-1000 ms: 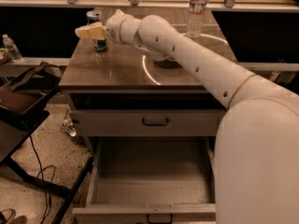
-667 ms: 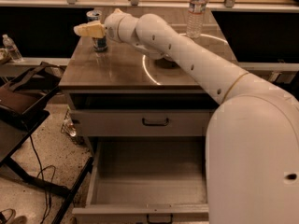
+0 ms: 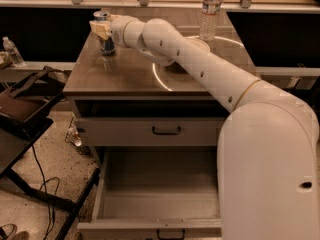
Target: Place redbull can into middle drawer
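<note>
The redbull can (image 3: pixel 106 46), blue and silver, stands upright on the far left of the brown countertop (image 3: pixel 125 76). My gripper (image 3: pixel 100 29) is at the can's upper half, reaching in from the right, with the silver can top showing just above it. I cannot tell whether it grips the can. The middle drawer (image 3: pixel 160 194) is pulled open below the counter; its wide grey interior holds nothing that I can see, and a small dark handle sits on its front panel.
A clear water bottle (image 3: pixel 210 13) stands at the back right of the counter. A shallower closed drawer front (image 3: pixel 167 130) with a black handle is above the open drawer. A dark folding stand (image 3: pixel 25 109) and cables are on the floor at left.
The gripper has moved slightly left and onto the can; the can top now shows above it. The can has not visibly moved.
</note>
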`<state>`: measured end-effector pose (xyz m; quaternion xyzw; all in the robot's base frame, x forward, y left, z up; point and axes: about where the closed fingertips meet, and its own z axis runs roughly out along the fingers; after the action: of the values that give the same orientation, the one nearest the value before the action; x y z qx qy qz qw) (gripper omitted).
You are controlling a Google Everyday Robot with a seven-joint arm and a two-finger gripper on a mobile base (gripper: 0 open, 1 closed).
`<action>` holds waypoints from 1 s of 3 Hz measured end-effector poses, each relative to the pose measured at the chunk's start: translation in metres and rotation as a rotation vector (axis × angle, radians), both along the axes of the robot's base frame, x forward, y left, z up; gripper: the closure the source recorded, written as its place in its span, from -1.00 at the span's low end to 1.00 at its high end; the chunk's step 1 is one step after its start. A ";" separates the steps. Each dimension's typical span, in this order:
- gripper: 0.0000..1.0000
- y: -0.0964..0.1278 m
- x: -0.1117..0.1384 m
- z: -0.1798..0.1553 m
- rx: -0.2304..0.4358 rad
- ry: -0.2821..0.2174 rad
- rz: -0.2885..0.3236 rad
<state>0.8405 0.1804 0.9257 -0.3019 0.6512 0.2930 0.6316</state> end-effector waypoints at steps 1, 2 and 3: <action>0.59 0.002 0.000 0.000 0.000 0.001 0.002; 1.00 0.005 -0.001 -0.001 0.001 0.002 0.007; 1.00 0.005 -0.001 -0.001 0.001 0.002 0.007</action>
<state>0.8391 0.1857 0.9248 -0.3036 0.6506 0.2956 0.6302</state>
